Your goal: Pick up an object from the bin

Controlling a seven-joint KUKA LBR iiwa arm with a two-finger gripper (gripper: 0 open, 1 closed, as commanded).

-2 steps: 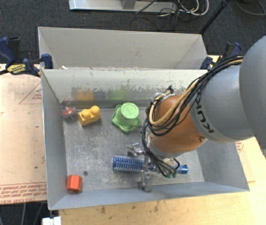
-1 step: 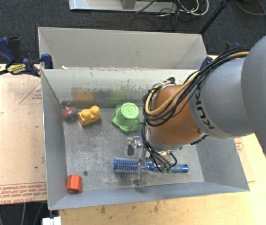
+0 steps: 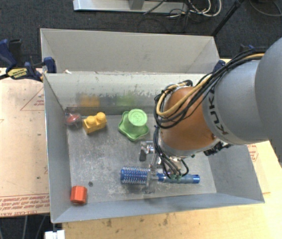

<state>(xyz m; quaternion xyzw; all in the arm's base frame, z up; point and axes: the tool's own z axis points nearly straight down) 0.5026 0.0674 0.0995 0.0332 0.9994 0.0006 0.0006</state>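
Now, in the camera view, hangs with gripper (image 3: 153,169) directly over the blue brush (image 3: 133,175) near the front wall of the bin (image 3: 56,148), brush axis left-to-right, bristles leftward; cannot tell if gripper open or closed.

Soft, even overhead light; the bin (image 3: 131,88) carries dull reflections on its back wall, faint shadow beneath the arm (image 3: 250,103).

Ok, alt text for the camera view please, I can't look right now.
The end effector is low in the grey bin, over a blue bristle brush lying near the front wall. A green cup, a yellow block, a small reddish thing and an orange cylinder lie apart toward the view's left.
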